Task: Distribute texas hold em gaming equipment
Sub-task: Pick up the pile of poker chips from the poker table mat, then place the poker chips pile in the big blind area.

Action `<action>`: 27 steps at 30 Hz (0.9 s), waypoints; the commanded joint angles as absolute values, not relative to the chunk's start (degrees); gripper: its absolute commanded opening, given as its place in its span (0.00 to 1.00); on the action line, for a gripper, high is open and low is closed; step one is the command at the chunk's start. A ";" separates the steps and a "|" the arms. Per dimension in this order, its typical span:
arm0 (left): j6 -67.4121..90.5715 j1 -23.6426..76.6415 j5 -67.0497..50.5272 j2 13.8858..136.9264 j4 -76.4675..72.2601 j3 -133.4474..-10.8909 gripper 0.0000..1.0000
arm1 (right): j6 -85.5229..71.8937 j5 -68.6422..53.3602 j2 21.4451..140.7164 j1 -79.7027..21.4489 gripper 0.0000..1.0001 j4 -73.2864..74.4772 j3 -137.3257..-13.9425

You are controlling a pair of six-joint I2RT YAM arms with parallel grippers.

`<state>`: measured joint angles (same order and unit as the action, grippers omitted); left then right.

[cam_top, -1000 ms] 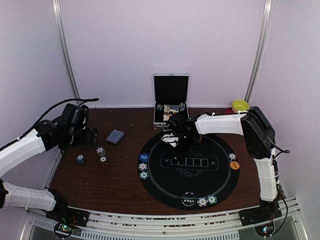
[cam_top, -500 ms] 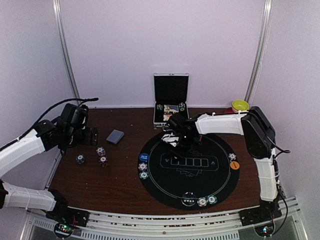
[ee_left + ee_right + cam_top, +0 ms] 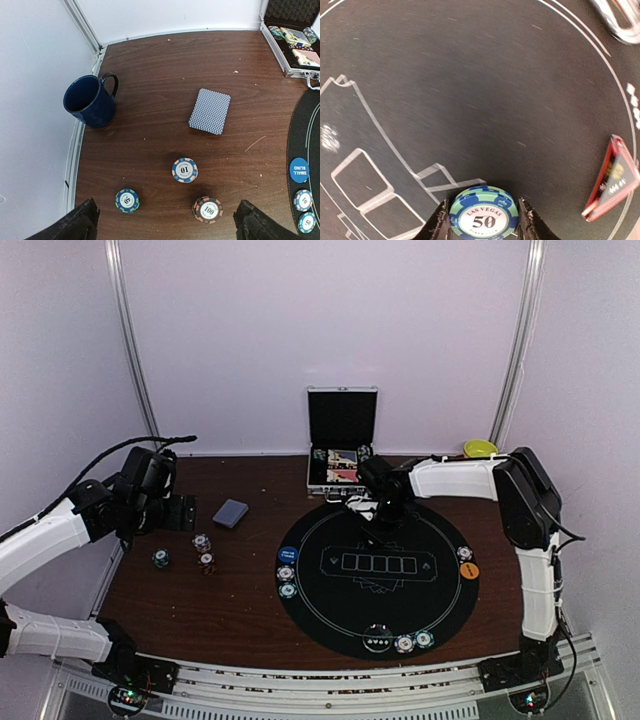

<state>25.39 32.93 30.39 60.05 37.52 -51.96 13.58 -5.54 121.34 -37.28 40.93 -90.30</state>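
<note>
Right gripper fingers clamped on a blue-and-green striped-edge poker chip marked 50, held over the far part of the round black felt mat, near the open silver case. Left gripper fingers spread wide, nothing between them, above the brown wooden table. Just ahead of them lie a white-blue 10 chip, teal 50 chip and red 100 chip. The grey-blue-backed card deck lies beyond, with the dark blue mug at far left.
</note>
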 commanded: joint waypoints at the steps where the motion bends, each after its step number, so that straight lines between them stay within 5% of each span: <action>1: 24.80 32.38 29.79 59.94 35.77 -51.85 0.98 | 13.21 -5.62 115.97 -33.51 0.26 40.19 -87.78; 27: 24.43 32.41 27.64 60.29 35.79 -51.66 0.98 | 12.98 -4.42 102.47 -11.87 0.26 32.70 -67.75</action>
